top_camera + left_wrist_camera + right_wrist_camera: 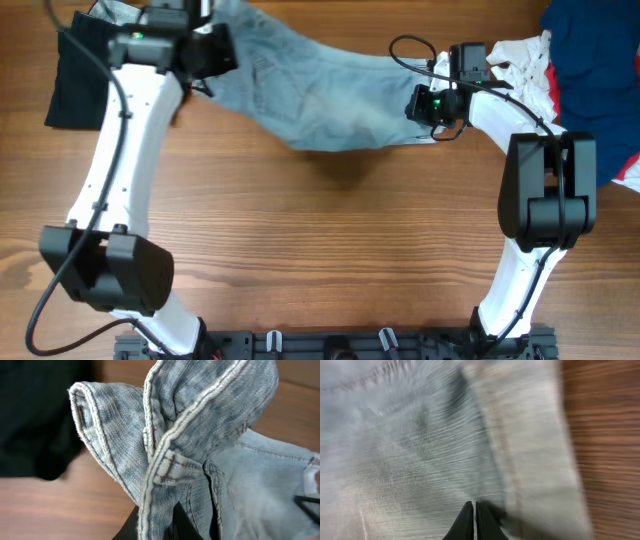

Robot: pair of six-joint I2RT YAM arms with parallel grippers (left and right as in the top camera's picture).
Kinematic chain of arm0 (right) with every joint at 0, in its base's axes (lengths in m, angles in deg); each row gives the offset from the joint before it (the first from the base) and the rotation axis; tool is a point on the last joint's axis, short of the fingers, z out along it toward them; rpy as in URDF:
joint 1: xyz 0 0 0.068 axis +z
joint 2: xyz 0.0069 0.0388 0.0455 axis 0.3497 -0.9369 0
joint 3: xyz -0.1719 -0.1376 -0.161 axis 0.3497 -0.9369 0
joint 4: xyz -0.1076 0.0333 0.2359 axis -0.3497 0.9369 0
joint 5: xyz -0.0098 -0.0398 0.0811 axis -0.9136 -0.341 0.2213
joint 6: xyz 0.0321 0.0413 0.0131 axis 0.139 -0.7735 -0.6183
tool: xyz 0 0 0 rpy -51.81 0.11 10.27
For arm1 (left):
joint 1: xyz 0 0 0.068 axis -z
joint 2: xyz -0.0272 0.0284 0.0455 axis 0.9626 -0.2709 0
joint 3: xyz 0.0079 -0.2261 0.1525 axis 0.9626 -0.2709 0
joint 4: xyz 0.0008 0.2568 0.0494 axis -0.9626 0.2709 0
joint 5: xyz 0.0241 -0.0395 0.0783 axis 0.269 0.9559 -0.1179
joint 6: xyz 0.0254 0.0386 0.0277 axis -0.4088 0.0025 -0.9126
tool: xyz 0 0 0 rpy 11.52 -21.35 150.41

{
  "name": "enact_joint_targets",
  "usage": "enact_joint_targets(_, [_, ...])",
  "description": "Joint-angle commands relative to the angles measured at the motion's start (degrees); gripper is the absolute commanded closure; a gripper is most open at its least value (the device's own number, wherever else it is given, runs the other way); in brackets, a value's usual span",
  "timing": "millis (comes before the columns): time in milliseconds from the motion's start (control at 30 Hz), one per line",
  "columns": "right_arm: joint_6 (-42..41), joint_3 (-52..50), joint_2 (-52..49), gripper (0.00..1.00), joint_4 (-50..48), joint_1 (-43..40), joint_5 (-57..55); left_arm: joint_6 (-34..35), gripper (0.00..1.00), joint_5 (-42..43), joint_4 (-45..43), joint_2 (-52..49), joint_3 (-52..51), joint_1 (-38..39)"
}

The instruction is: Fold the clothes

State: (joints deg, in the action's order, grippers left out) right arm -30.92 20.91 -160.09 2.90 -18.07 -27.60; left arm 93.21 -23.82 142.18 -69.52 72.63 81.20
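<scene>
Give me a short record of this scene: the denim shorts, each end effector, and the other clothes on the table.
denim shorts: stretched between both end effectors, already folded in half lengthwise
left end effector: shut on the waistband
right end effector: shut on the opposite edge
black garment: far left corner
navy garment: far right corner

Overhead, the shorts (320, 100) run off the top edge; the right wrist view is blurred.

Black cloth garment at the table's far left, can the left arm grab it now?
Probably not yet. The black garment lies close beside the left gripper, but that gripper is shut on the light blue denim shorts and must let go first.
</scene>
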Motion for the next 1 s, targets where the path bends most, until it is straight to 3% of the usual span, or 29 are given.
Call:
enact_joint_targets(0, [0.5, -0.3, -0.5, 0.96, -1.0, 0.8, 5.0, -4.2, 0.96, -1.9, 0.0, 1.5, 2.0, -1.7])
enact_joint_targets(267, [-0.1, -0.2, 0.5, 0.96, -3.1, 2.3, 6.8, -4.3, 0.96, -1.8, -0.8, 1.5, 2.0, -1.5])
enact_joint_targets(533, [-0.3, -0.3, -2.1, 0.96, -2.6, 2.3, 0.3, -4.0, 0.96, -0.3, -1.6, 1.5, 2.0, -0.8])
enact_joint_targets(733, [-0.5, -0.3, -6.9, 0.96, -2.4, 2.6, 1.0, -0.3, 0.96, -0.6, -2.1, 1.0, 2.0, 6.0])
enact_joint_targets(967, [-0.3, -0.3, -8.4, 0.96, -2.0, 3.0, 1.0, 13.0, 0.96, -1.2, -9.7, -3.1, 1.9, 16.0])
